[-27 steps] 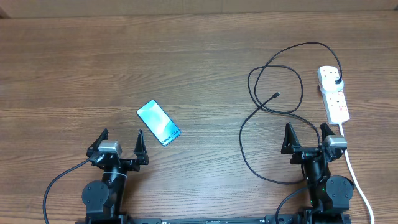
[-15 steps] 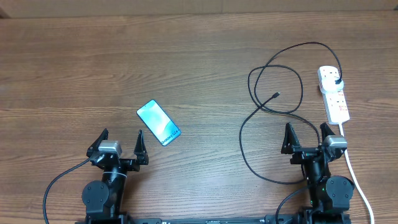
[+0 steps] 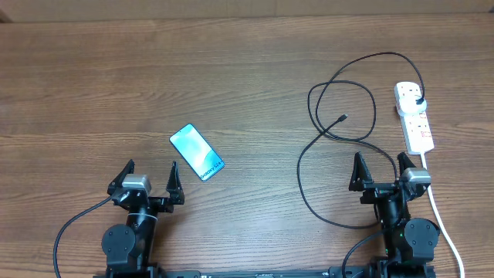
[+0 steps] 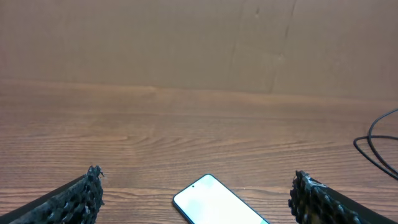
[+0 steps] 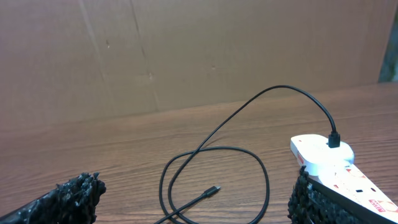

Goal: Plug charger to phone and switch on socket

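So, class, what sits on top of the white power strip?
On the power strip, the charger's plug head sits at the far end; holes beneath it are covered.

Phone [image 4: 219, 206] on the table [image 4: 155, 127] — framed by the wide-open left hand [image 4: 198, 183] — charger [image 4: 356, 142] at right edge.

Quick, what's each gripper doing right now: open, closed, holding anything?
Left gripper: open, holding nothing.
Right gripper: open, holding nothing.
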